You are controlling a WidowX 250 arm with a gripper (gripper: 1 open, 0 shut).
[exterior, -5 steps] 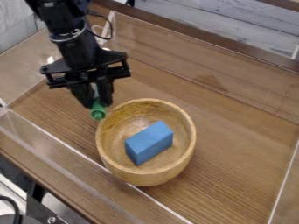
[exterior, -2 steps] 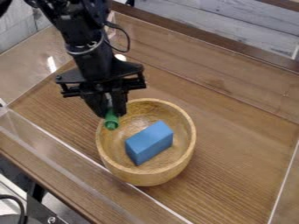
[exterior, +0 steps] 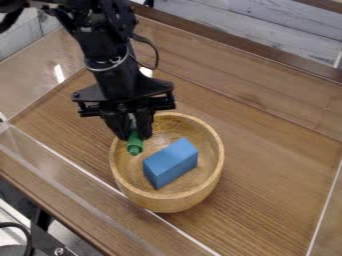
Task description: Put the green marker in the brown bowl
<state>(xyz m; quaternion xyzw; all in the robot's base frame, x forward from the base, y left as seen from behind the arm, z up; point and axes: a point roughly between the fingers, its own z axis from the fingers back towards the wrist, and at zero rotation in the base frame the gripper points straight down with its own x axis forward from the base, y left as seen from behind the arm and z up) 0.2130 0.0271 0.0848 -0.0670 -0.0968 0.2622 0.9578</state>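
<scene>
Change: the green marker (exterior: pixel 135 146) has shifted rightward in the frame, from the bowl's left rim to over its inside.
Meaning: the carry looks nearly done; lowering and letting go seem to be what is left.
Marker: green tip pointing down, over the upper left part of the bowl's hollow; the rest is hidden by the pincer, and whether the tip touches wood I cannot tell.
Pincer (exterior: pixel 132 128): closed on the marker, at the bowl's upper left.
Brown bowl (exterior: pixel 211 181): round, thick-rimmed, wooden, lower centre of the frame, in the same place as before.
Blue block (exterior: pixel 170 163): inside the bowl, right of the marker; a dropped marker could come to rest against it.
</scene>
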